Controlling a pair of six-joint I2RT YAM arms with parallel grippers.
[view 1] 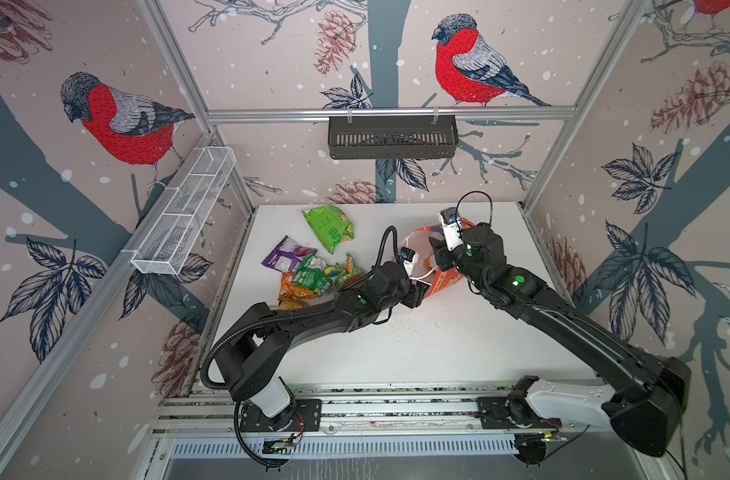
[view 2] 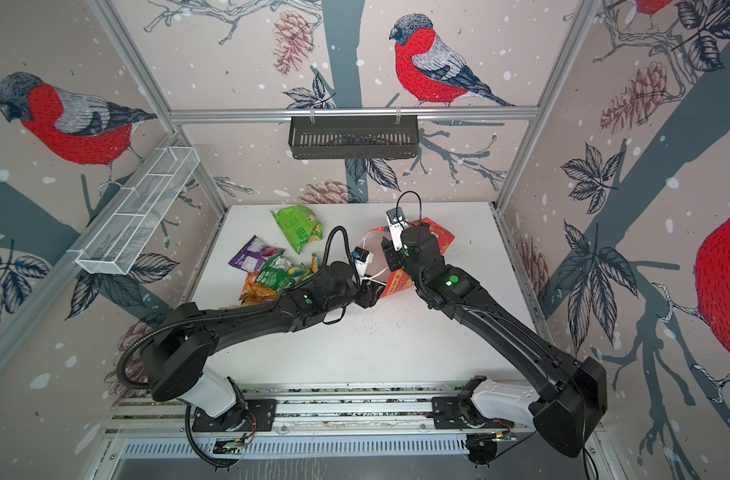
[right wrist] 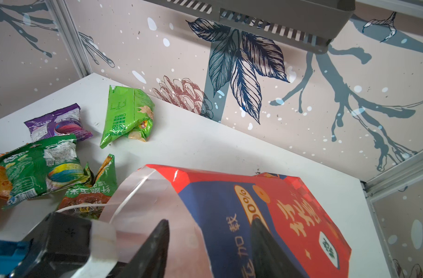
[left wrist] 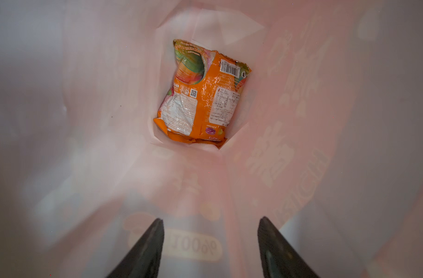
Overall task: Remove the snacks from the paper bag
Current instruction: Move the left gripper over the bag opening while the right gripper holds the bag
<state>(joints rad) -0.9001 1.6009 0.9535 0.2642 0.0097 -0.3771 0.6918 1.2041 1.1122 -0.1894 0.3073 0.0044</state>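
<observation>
Left wrist view had the left gripper [left wrist: 210, 243] nearest, at the bottom edge of the frame. Its dark fingers [left wrist: 143, 250] stood well apart with nothing between them, inside the paper bag [left wrist: 302, 149], whose pale pinkish walls filled the picture. Beyond them, in the upper middle, an orange packet [left wrist: 200, 93] lay crumpled at the bag's far end, barcode showing, well clear of the fingers. In the right wrist view the right gripper [right wrist: 210, 240] sat at the lower middle with its jaws also spread. One finger was over the white inside of the bag's mouth and the other over the blue-and-red outer face. The bag's upper wall ran between them, and nothing was pinched. In both top views the bag [view 1: 446, 278] lay tipped over, right of centre on the white table [view 1: 438, 345], with its mouth turned to the left of the frame. The left gripper was at that mouth and the right gripper over the upper rim. Left of the bag the loose snacks were spread out: a green-red packet [view 1: 348, 272] just beside the mouth, then a green packet [view 1: 313, 279] resting on loose orange packets [view 1: 292, 293]. A purple packet [view 1: 288, 257] lay behind those, and a bright green packet [view 1: 330, 226] lay alone toward the table's back edge. Farthest off, a black basket [view 1: 392, 137] hung on the back wall and a white wire basket [view 1: 184, 216] on the left wall.
</observation>
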